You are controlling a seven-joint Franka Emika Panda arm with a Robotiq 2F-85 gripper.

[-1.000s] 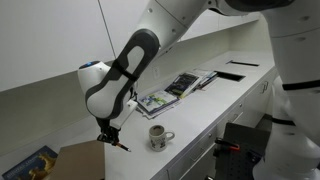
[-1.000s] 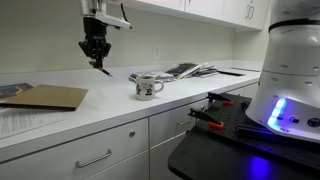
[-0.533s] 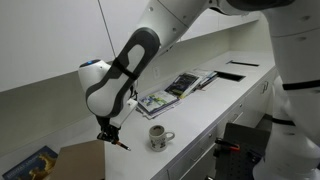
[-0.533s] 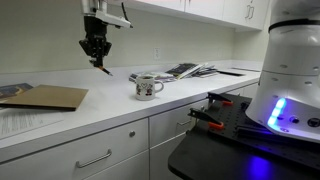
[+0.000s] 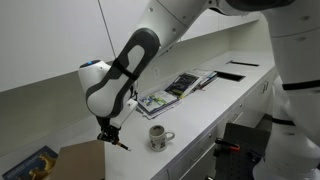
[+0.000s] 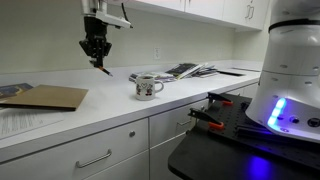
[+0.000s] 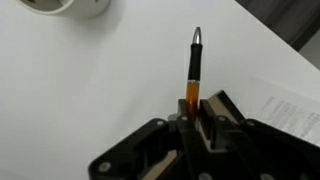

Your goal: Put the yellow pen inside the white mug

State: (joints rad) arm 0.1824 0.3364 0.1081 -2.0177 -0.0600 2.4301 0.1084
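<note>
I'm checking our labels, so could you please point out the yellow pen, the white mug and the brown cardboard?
yellow pen (image 7: pixel 191 94): wrist view, on its orange barrel.
white mug (image 6: pixel 146 89): exterior view, on its patterned side.
brown cardboard (image 6: pixel 50 97): exterior view, middle of its top face.

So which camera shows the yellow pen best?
The wrist view: the yellow pen fills the frame's middle, orange barrel and silver tip sticking out of the gripper. In both exterior views the yellow pen is only a tiny sliver below the gripper.
</note>
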